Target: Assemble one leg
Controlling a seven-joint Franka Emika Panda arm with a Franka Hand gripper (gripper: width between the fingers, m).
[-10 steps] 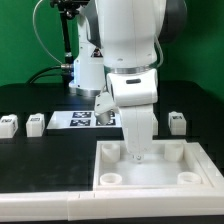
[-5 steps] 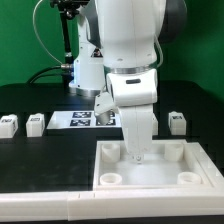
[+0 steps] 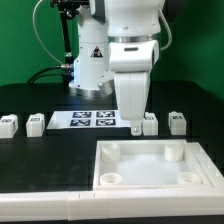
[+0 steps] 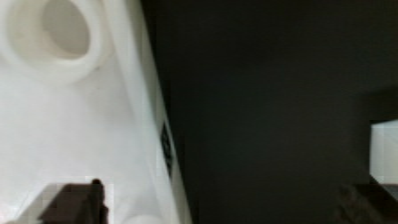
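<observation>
Four small white legs with code tags stand in a row on the black table: two at the exterior view's left point(image 3: 9, 125) point(image 3: 36, 124) and two at the right point(image 3: 150, 123) point(image 3: 177, 121). The white tabletop point(image 3: 150, 172) with round corner sockets lies in front. My gripper point(image 3: 135, 125) hangs just behind the tabletop's back edge, right beside the third leg. In the wrist view my gripper point(image 4: 219, 205) is open and empty, with one dark fingertip point(image 4: 71, 205) over the tabletop's edge point(image 4: 80, 120) and a white leg corner point(image 4: 384, 150) at the picture's edge.
The marker board point(image 3: 88, 120) lies flat behind the gripper, between the two pairs of legs. The robot's white base point(image 3: 90, 70) and cables stand at the back. A round socket point(image 4: 54, 30) of the tabletop shows in the wrist view.
The gripper has risen out of the tabletop's recess and moved back toward the row of legs. It carries nothing. The legs and tabletop have not moved.
</observation>
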